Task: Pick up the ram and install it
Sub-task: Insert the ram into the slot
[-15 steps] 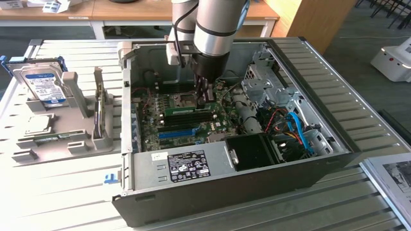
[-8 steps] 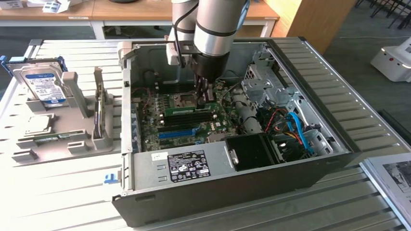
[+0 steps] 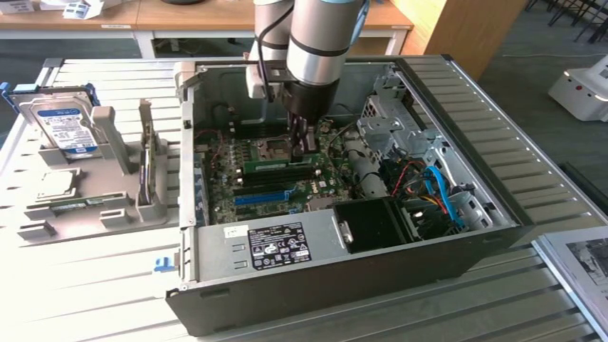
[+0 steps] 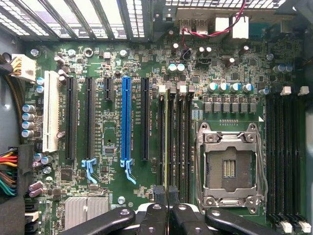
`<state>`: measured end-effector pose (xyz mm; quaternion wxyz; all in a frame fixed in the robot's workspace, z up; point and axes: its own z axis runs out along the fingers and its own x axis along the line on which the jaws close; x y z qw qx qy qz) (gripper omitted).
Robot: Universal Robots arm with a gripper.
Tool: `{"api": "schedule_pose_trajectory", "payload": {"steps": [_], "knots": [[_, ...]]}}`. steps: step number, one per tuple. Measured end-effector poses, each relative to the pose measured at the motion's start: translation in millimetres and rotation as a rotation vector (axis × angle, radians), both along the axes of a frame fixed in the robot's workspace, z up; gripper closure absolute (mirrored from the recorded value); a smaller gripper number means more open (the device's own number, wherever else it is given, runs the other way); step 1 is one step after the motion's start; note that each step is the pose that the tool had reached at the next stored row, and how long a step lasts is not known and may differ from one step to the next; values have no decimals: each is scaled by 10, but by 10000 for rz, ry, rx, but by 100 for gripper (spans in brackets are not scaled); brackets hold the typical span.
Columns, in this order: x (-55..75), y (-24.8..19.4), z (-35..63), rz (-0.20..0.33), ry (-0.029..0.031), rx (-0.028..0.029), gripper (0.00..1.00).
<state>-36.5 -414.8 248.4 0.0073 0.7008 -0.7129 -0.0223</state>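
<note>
The ram [image 3: 273, 165] is a thin green stick standing on edge in a memory slot of the motherboard, inside the open computer case [image 3: 332, 285]. My gripper [image 3: 306, 147] reaches down into the case, and its shut fingertips sit at the ram's end towards the exterior view's right. In the wrist view the ram [image 4: 166, 137] shows edge-on as a thin line in one black slot. There the two black fingers of the gripper [image 4: 167, 192] are pressed together over its near end. Whether they touch the stick I cannot tell.
The empty CPU socket [image 4: 230, 161] lies beside the memory slots, and a blue expansion slot [image 4: 126, 122] lies on their other side. On the exterior view's left, a grey holder [image 3: 85, 214] carries a hard drive [image 3: 62, 128] and an upright green card [image 3: 145, 164]. Cables and drive cages [image 3: 418, 164] crowd the case's other side.
</note>
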Motion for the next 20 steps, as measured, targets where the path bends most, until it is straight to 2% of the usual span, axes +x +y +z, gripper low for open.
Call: {"api": "schedule_pose_trajectory", "payload": {"steps": [13,20], "knots": [[0,0,-100,-1,0,0,89],[0,-1,-106,-2,-2,3,89]]}}
